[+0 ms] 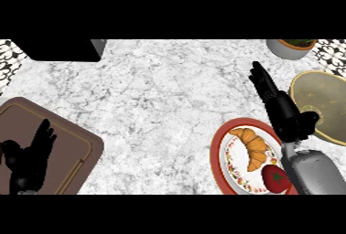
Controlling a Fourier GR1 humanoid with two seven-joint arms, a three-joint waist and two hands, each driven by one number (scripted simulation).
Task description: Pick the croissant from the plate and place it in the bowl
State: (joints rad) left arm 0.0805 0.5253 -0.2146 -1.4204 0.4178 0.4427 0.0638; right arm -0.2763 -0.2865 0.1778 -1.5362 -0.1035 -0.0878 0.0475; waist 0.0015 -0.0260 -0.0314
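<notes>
At the left, the black left hand [28, 157] is seen resting over a brown wooden cutting board [71, 137] on the white marbled tabletop [155, 91], fingers straight and relaxed. Further right, the golden curved croissant [254, 147] lies on the red-rimmed patterned plate [219, 151], beside a red tomato [275, 177]. The black right hand [283, 114] is extended above the plate's far edge, fingers straight and together, apparently not touching the croissant. The olive round bowl [324, 105] stands just beside. The approach step is judged in hand; next, the hand must be lowered and closed round the croissant.
</notes>
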